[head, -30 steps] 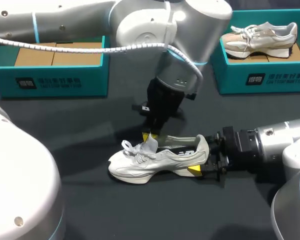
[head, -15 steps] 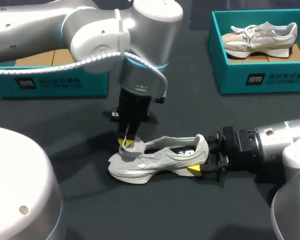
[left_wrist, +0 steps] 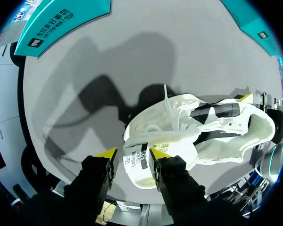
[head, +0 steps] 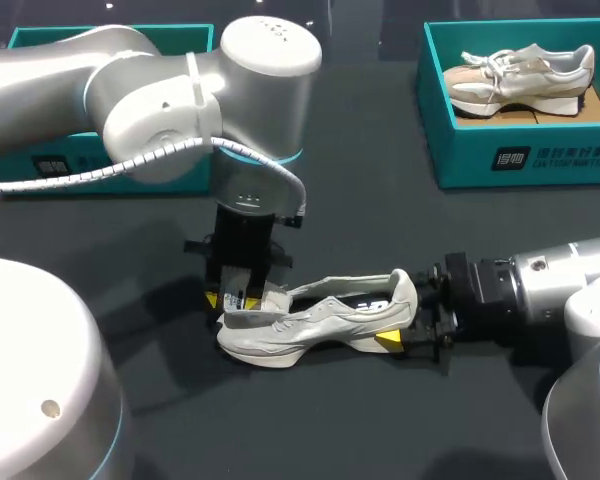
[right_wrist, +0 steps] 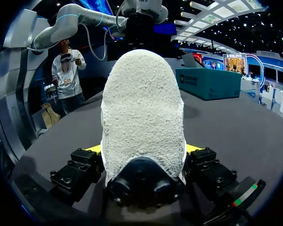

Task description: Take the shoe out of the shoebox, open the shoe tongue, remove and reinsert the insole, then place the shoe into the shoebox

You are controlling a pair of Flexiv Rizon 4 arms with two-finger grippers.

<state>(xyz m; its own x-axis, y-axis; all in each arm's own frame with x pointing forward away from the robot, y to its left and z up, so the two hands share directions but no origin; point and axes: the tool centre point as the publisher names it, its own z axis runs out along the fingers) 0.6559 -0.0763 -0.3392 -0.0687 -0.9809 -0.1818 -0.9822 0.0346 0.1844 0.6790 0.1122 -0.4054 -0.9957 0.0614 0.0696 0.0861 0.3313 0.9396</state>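
Note:
A white sneaker (head: 310, 322) lies on its sole on the dark table, toe toward my left. Its tongue (left_wrist: 137, 162) is folded forward over the toe, label side up, leaving the shoe mouth (left_wrist: 212, 110) open. My left gripper (head: 232, 298) hangs over the toe. In the left wrist view this gripper (left_wrist: 133, 154) is open, the tongue lying loosely between its yellow tips. My right gripper (head: 405, 322) holds the heel from behind. In the right wrist view the heel (right_wrist: 142, 108) fills the space between the fingers of that gripper (right_wrist: 142, 149).
A teal shoebox (head: 520, 155) at the back right holds a second, beige sneaker (head: 520, 72). Another teal shoebox (head: 40, 165) stands at the back left, largely hidden by my left arm. Bare table lies in front of the shoe.
My left gripper has drawn the tongue from mid-shoe out over the toe, moving leftward, and then opened its fingers. The right gripper and the heel have stayed put.

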